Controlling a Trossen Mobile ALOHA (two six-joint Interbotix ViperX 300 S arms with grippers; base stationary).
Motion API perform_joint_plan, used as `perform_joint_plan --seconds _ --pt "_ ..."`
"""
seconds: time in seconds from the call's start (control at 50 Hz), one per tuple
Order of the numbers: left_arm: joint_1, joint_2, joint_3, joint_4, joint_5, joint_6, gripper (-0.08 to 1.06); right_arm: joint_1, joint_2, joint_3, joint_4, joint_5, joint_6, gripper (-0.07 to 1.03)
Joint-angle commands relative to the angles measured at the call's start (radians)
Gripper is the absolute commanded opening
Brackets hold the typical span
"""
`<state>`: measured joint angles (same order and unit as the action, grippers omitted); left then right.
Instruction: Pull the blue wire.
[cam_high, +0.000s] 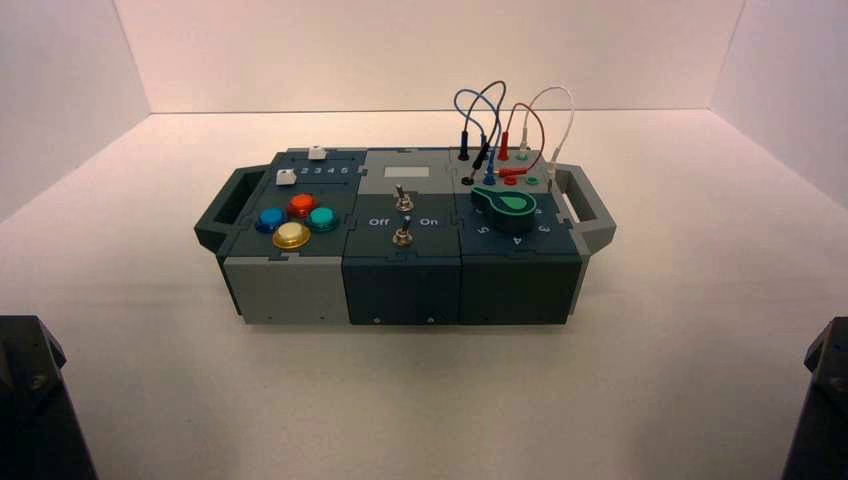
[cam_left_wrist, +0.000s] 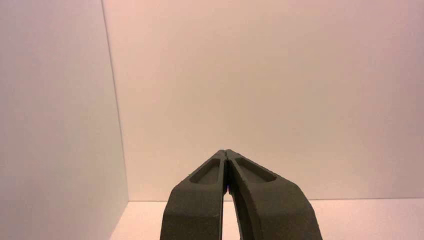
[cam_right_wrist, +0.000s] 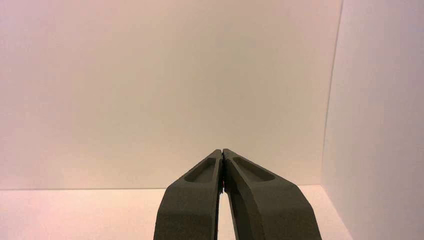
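You have the box (cam_high: 403, 290) in front of you, wires at its far right part, and the pull looks unstarted. The right gripper (cam_right_wrist: 222, 151) waits short of the box on its own side, jaws together with nothing between them; the left gripper (cam_left_wrist: 225, 151) is parked on the other side, closed and empty too. Your blue wire (cam_high: 467, 92) arches above the far right part, crossing the black wire (cam_high: 504, 90) (an easy one to snag), with the red wire (cam_high: 541, 125) just beside. Next you'd want the right arm forward and its jaws parted. Mind the right handle (cam_high: 598, 212) and the green knob (cam_high: 510, 208); there's open room above the wires.
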<state>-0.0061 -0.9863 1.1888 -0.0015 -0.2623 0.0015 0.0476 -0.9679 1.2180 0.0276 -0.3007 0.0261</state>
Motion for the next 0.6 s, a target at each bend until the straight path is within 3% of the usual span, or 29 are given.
perform_joint_plan --seconds 0.02,0.34,0.6 --pt "0.003 0.005 -0.012 -0.002 0.002 0.002 -0.03 0.014 0.003 -0.028 0.003 0.0 0.006 -0.02" --pt "0.003 0.005 -0.011 0.0 0.023 0.003 -0.03 0.051 -0.002 -0.04 0.003 0.049 0.008 -0.02" --pt "-0.018 0.012 -0.037 0.0 0.135 0.003 -0.03 0.074 -0.006 -0.074 0.005 0.23 0.008 -0.02"
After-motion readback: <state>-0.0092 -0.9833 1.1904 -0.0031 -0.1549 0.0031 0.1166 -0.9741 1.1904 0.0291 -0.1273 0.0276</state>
